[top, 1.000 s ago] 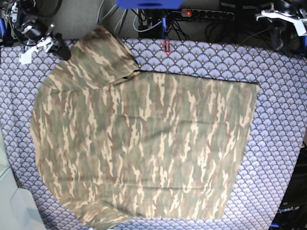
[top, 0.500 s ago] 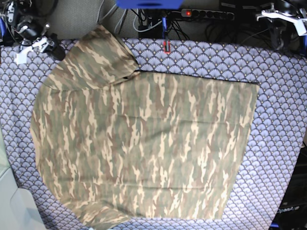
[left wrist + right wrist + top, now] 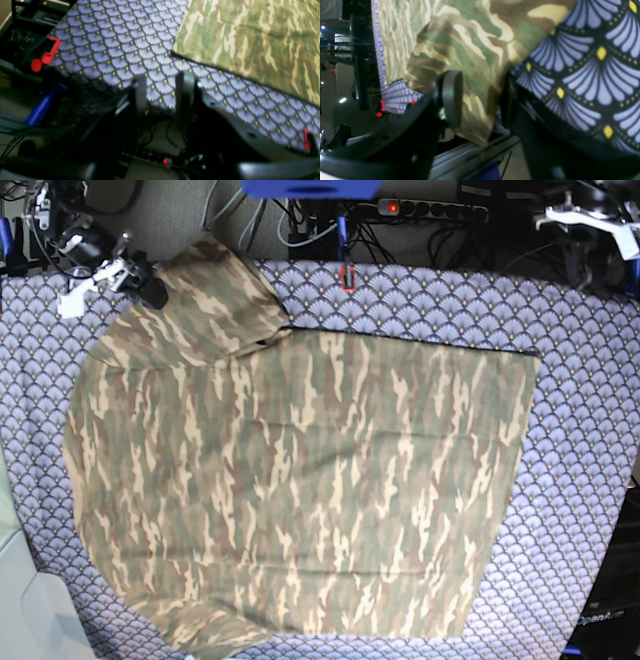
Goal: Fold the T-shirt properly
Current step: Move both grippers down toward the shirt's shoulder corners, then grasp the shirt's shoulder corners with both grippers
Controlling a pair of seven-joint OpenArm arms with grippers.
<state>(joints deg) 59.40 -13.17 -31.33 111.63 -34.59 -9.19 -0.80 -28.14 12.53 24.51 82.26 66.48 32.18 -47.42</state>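
The camouflage T-shirt point(image 3: 300, 480) lies spread flat on the fan-scale tablecloth point(image 3: 585, 430), with one sleeve point(image 3: 215, 295) sticking out over the far edge at the top left. My right gripper point(image 3: 150, 286) is at that sleeve's outer edge. In the right wrist view its jaws stand open point(image 3: 480, 105) with the hanging sleeve cloth point(image 3: 470, 50) between them. My left gripper point(image 3: 585, 222) is off the table's far right corner. In the left wrist view it is open and empty point(image 3: 162, 95) over the table edge, apart from the shirt's corner point(image 3: 250, 42).
A power strip point(image 3: 430, 210) and cables lie behind the table's far edge. A red clamp point(image 3: 346, 277) sits on that edge and another shows in the left wrist view point(image 3: 47, 53). A pale grey surface point(image 3: 30, 600) borders the front left.
My right gripper drew back to the left, then moved right again onto the sleeve's edge. The shirt and the left arm have not moved.
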